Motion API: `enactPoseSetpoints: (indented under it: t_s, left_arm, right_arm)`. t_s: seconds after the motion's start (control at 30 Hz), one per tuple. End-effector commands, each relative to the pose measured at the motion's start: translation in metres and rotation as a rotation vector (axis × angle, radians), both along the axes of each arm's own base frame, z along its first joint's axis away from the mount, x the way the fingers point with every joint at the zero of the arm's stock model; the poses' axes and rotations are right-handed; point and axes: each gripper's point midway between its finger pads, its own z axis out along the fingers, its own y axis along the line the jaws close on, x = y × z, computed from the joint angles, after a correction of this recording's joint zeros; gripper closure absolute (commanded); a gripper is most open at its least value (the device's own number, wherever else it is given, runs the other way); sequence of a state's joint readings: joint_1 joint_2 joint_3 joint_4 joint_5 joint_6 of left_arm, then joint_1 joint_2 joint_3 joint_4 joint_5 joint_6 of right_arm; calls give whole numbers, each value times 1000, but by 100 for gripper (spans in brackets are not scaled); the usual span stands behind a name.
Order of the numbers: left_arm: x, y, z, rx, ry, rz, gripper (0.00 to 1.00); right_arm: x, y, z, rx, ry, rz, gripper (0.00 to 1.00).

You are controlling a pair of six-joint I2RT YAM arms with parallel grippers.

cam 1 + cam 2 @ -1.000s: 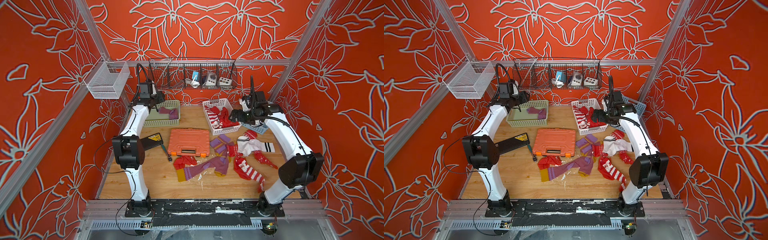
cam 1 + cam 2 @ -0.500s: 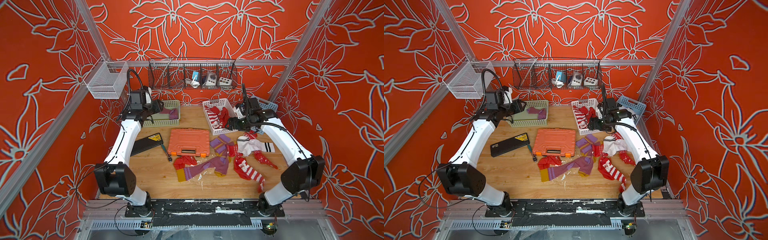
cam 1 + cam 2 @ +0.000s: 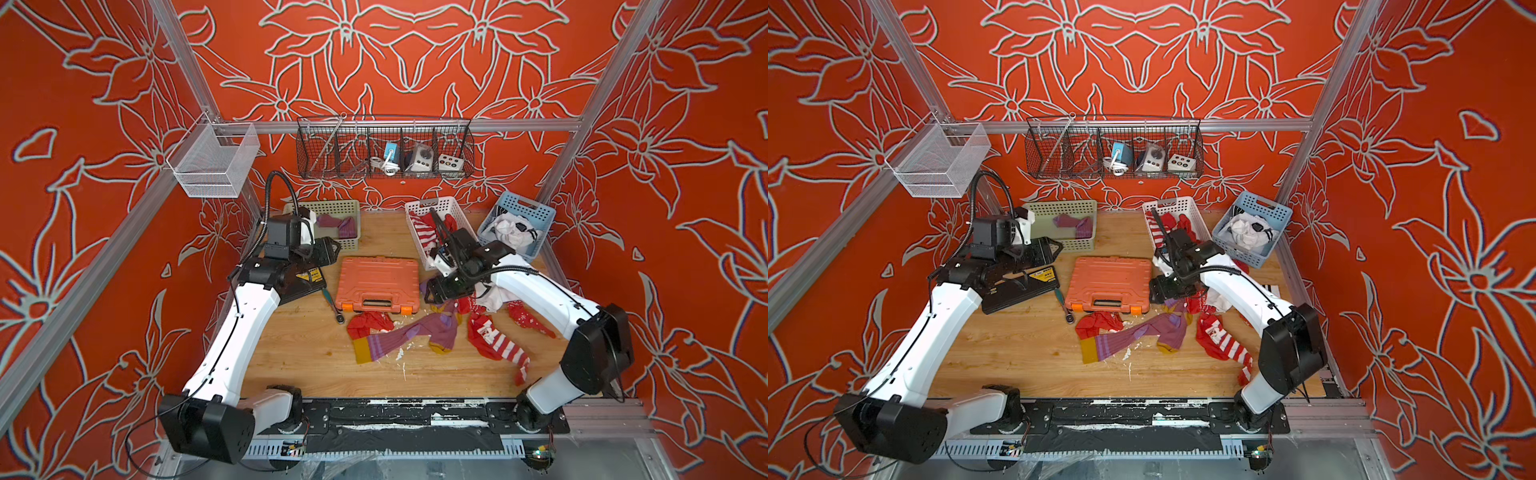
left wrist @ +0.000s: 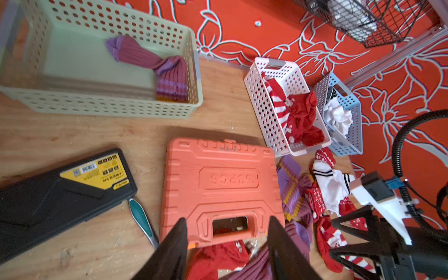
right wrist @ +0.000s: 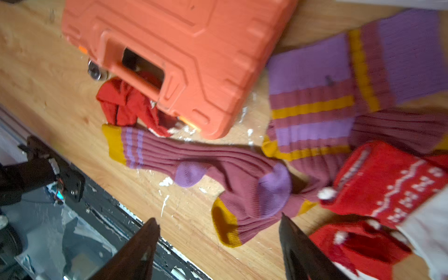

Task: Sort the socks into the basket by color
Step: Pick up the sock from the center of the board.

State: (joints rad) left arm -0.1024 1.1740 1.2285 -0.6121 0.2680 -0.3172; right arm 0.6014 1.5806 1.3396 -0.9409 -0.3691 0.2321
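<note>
Pincer on left (image 4: 228, 219) half-spread, empty, right pincer (image 5: 218, 217) wide, empty, above purple sock (image 5: 230, 169) by case (image 5: 181, 48) edge

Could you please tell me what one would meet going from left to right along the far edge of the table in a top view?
In a top view: green basket holding purple socks → white basket holding red socks → blue basket holding white socks.

Ribbed knit cloth shows on the purple socks (image 5: 218, 164), fuzzier knit on the red socks (image 5: 388, 174). The tabletop (image 3: 299, 357) is grainy, white-flecked wood, the orange case (image 3: 376, 278) matt moulded plastic, the green basket (image 4: 97, 106) smooth perforated plastic, and the wire rack (image 3: 332, 149) thin dark metal.
</note>
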Motion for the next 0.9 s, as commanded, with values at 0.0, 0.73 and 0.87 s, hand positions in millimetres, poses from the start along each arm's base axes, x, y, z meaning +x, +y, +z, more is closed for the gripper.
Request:
enactPoseSetpoints:
  t_s: [0.0, 0.73, 0.87]
  left_arm:
    - [-26, -3, -8, -1, 53, 11, 48]
    - [-104, 6, -4, -11, 75, 59, 48]
    - [-105, 6, -1, -11, 69, 59, 47]
  right_arm:
    - [-26, 11, -8, -32, 9, 125, 15]
    - [-37, 45, -111, -265, -108, 203, 15]
    - [-40, 45, -122, -271, -90, 199, 30]
